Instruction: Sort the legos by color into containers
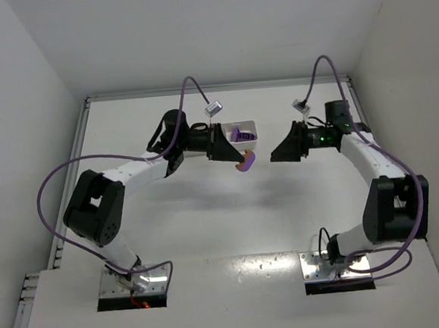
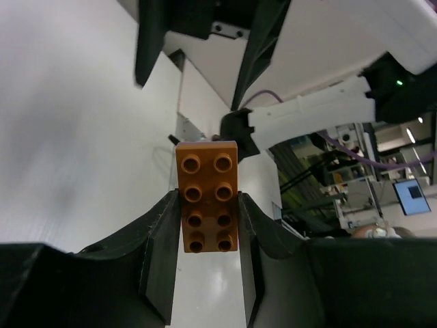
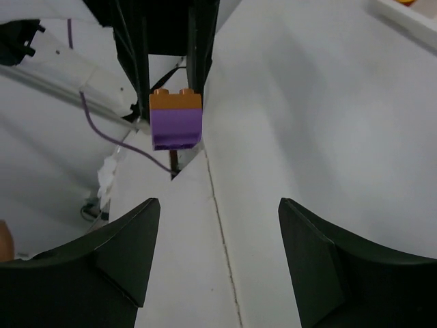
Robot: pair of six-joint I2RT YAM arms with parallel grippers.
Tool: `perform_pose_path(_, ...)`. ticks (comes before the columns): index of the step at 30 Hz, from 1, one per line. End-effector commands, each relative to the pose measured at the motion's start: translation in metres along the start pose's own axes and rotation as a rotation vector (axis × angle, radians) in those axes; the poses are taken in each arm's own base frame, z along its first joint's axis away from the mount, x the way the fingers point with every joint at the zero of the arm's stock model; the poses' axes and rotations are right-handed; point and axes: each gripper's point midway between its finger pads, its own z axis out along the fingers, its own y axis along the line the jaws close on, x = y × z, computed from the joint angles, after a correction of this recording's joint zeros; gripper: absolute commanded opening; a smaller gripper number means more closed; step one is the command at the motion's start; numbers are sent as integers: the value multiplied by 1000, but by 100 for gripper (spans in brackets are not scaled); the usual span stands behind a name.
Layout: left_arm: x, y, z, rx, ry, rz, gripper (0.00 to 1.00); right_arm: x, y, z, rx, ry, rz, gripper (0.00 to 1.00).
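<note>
Above the middle of the table (image 1: 231, 216), the left gripper (image 1: 239, 159) is clamped on a stacked pair of legos and holds them off the surface. Its wrist camera shows an orange two-by-four brick (image 2: 208, 198) pinched along its long sides between the two black fingers (image 2: 158, 253). The studded top faces the lens.

From the right wrist camera, a purple brick (image 3: 176, 130) is seen joined to the orange one. The pair hangs between the left arm's fingertips.

Facing it from a short way off, the right gripper (image 3: 218, 205) has its jaws spread wide with nothing between them. It does not touch the bricks.

Just behind the left gripper lies the white tray (image 1: 248, 123), partly hidden by that arm. The one compartment that shows holds a few purple bricks (image 1: 240, 135).
</note>
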Motion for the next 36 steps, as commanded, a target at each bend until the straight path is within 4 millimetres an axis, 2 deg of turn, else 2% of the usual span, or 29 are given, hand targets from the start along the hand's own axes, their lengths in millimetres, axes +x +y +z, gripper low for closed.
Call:
perform_pose_path(1, -13, -40, -5, 135, 15, 89, 25, -15, 26, 23, -156, 37, -140, 71)
perform_pose_path(6, -15, -38, -3, 140, 22, 91, 25, -18, 24, 48, -177, 103, -150, 71)
perform_pose_path(7, -14, -39, -4, 144, 30, 91, 25, -23, 24, 49, -177, 100, -160, 71)
perform_pose_path(14, -8, -33, 0, 137, 46, 84, 25, -19, 35, 63, -220, 139, -169, 69)
perform_pose_path(26, -8, -21, 3, 123, 55, 83, 25, -6, 54, 71, -285, 171, -171, 68)
perform_pose_path(33, -10, -16, -3, 107, 44, 93, 24, 0, 60, 68, -289, 168, -206, 67)
perform_pose_path(36, -13, -20, -7, 101, 36, 108, 24, 1, 58, 62, -265, 158, -210, 67)
